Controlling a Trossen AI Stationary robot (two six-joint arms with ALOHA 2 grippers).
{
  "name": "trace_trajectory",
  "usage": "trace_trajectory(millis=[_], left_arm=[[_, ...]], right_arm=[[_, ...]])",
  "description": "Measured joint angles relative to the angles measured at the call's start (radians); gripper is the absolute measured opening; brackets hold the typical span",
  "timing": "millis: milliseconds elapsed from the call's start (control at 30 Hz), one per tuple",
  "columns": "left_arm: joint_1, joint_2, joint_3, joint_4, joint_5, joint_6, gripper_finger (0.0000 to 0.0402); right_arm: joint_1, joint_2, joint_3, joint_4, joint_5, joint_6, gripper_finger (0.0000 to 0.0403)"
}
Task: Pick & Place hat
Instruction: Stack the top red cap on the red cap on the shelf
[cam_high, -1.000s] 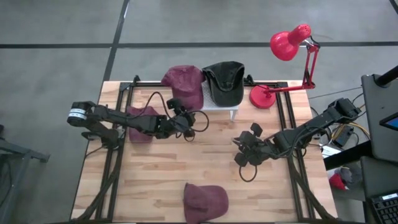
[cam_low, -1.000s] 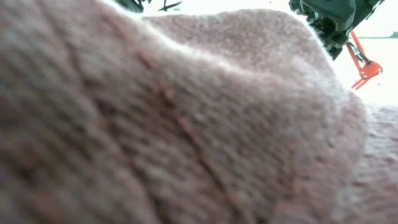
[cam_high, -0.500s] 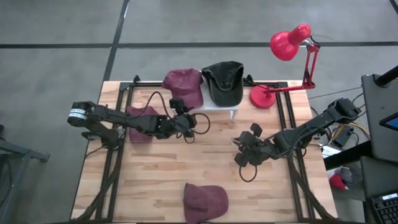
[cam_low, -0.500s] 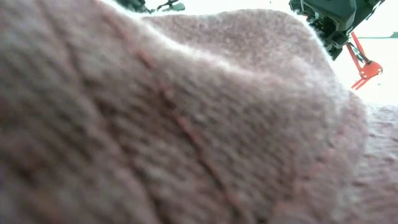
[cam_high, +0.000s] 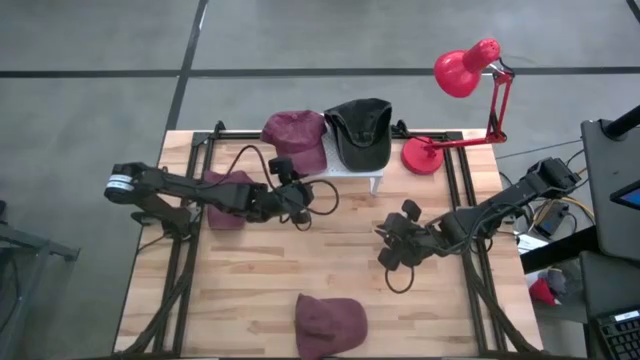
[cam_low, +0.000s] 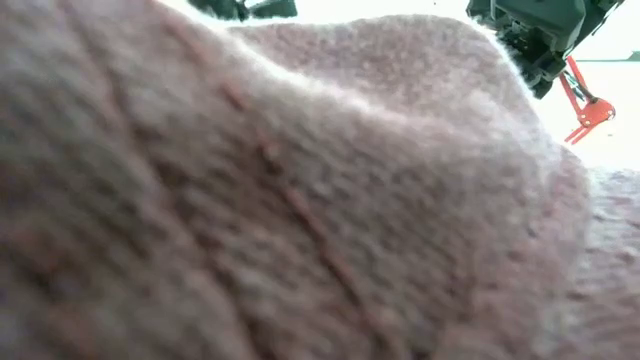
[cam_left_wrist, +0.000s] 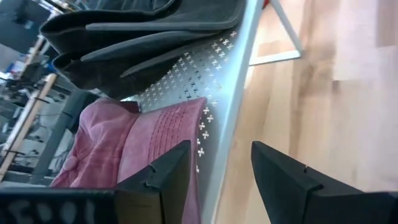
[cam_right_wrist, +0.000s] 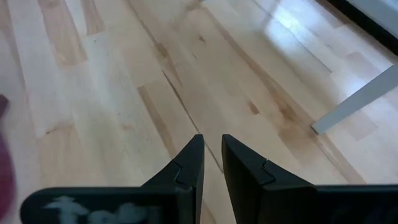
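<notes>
Maroon hat (cam_low: 300, 200) fills low view, probably blocking table.
</notes>
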Motion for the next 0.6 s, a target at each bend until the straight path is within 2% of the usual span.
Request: trace_trajectory(millis=[200,367,500,600], left_arm=[[-0.064,-0.015,0.143,-0.348,0.06,-0.114,0.0184],[-0.147,-0.016,0.257,-0.719,0.16,-0.342,0.0184],[-0.237,-0.017,0.26,-0.999,0.261,-0.602,0.0184],[-0.33,-0.017,0.2,-1.09,0.294,-0.769,0.0184]], right_arm=[[0.014,0.0,-0.008,0.002,-0.001,0.0,0.0052],[0.02,0.0,-0.013,0.002,-0.001,-0.007,0.0052],[0.02,0.0,-0.015,0.002,-0.001,-0.025,0.0052],[0.02,0.0,-0.015,0.003,0.0,-0.033,0.0052]])
